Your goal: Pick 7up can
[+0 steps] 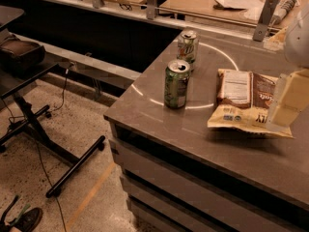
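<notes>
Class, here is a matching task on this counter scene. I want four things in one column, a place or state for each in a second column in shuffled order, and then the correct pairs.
Things:
1. 7up can
2. dark green can
3. snack bag
4. tool

Places or states:
A. lying flat on the counter
B. at the right edge of the view, by the bag's right end
C. upright, the farther of the two cans
D. upright, the nearer of the two cans

Pairs: 1-C, 2-D, 3-A, 4-B
</notes>
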